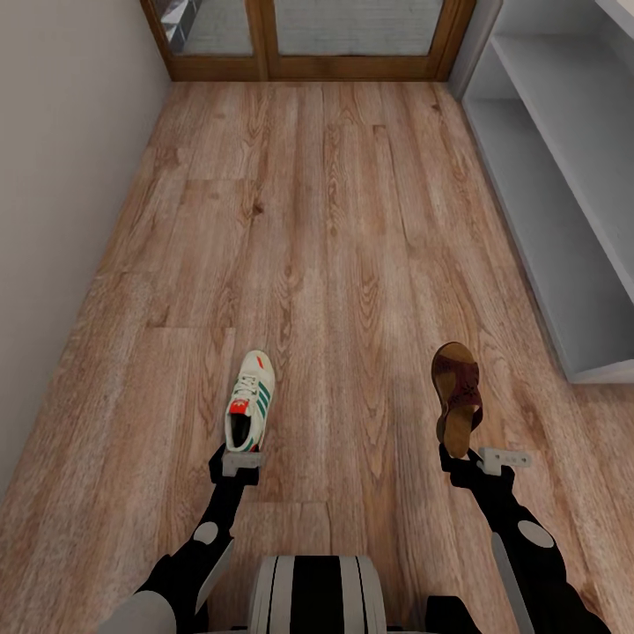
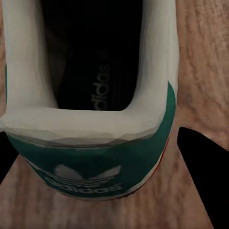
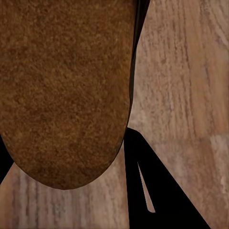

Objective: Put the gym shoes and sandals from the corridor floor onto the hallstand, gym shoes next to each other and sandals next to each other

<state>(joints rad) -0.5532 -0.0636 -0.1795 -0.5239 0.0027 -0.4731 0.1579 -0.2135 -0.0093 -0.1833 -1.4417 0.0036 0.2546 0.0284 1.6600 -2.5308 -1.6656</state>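
One gym shoe (image 1: 251,401), white with green stripes and a red tongue, points away from me at lower left over the corridor floor (image 1: 335,220). My left gripper (image 1: 239,455) is shut on its heel; up close the green heel tab (image 2: 95,167) sits between the dark fingers (image 2: 202,181). One sandal (image 1: 458,396), reddish brown with a tan sole, sits flat, sole down, at lower right. The right gripper (image 1: 460,453) is shut on its heel end. The cork sole (image 3: 62,86) lies against one finger (image 3: 157,191). The hallstand (image 1: 563,202) runs along the right.
A wood-framed glass door (image 1: 308,40) closes the far end of the corridor. A plain wall (image 1: 53,176) runs along the left. Open plank floor lies between the wall and the rack's low white shelves.
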